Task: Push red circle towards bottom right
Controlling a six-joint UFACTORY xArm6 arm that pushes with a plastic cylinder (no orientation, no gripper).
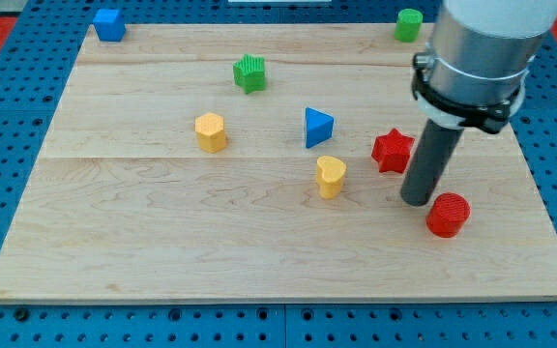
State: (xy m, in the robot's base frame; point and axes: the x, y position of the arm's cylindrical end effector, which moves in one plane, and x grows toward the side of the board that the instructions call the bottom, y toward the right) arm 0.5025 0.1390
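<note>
The red circle lies on the wooden board near the view's bottom right. My tip rests on the board just to the upper left of the red circle, close to it or touching it. A red star sits just left of the rod, above my tip.
A yellow heart and a blue triangle lie left of the red star. A yellow hexagon and a green star lie further left. A blue cube is at the top left corner, a green cylinder at the top right.
</note>
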